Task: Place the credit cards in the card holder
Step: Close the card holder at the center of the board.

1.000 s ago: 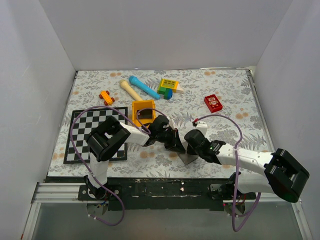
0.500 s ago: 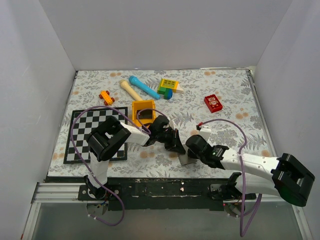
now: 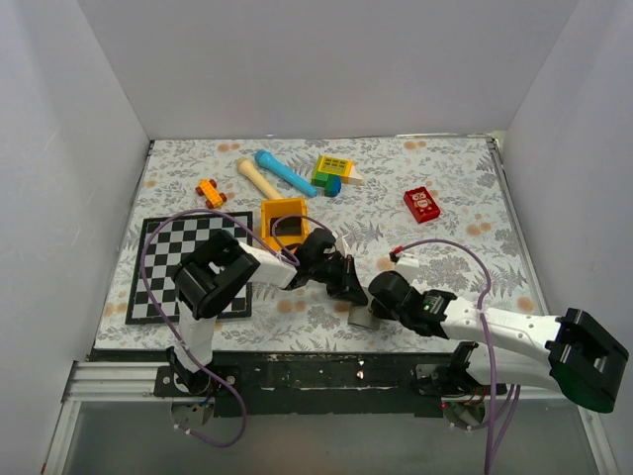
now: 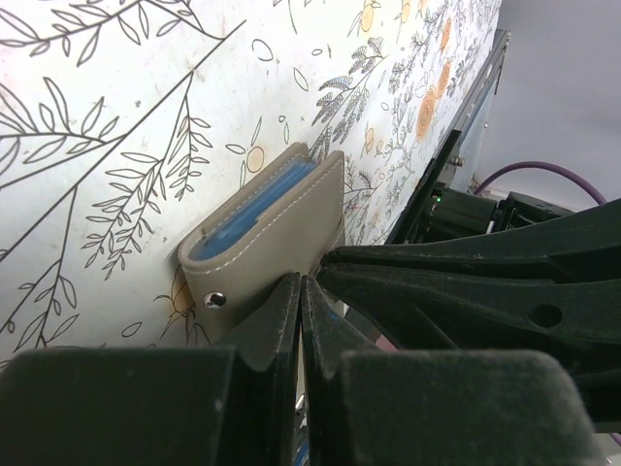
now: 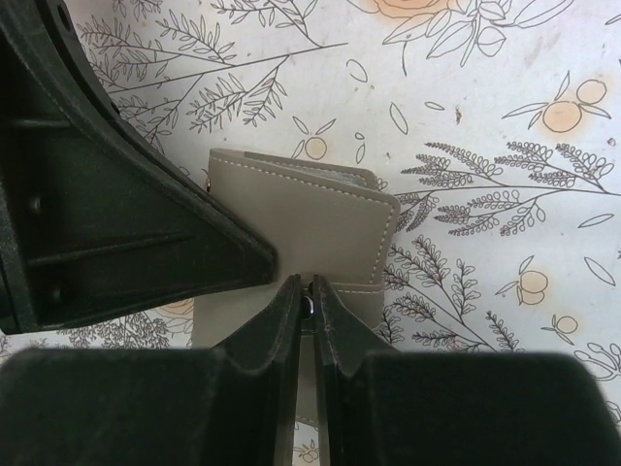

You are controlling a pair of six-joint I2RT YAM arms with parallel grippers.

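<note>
The grey card holder (image 3: pixel 363 318) sits near the table's front edge, folded, between both grippers. In the left wrist view the card holder (image 4: pixel 277 218) shows its bluish pockets and stud. My left gripper (image 4: pixel 302 287) is shut at its lower edge and seems to pinch the cover. In the right wrist view my right gripper (image 5: pixel 312 287) is shut on the snap tab (image 5: pixel 361 294) of the card holder (image 5: pixel 310 209). In the top view the left gripper (image 3: pixel 352 293) and right gripper (image 3: pixel 374 303) nearly touch. A black credit card (image 3: pixel 289 227) lies in the orange tray (image 3: pixel 269 213).
A checkerboard (image 3: pixel 168 277) lies at the left. At the back are an orange toy (image 3: pixel 210 192), a wooden stick (image 3: pixel 257 178), a blue stick (image 3: pixel 285 172) and a yellow-green block (image 3: pixel 333 170). A red block (image 3: pixel 422 204) lies at the right. White walls enclose the table.
My right arm has swung slightly nearer, and the card holder has shifted with it toward the front edge. My left gripper has stayed still.
</note>
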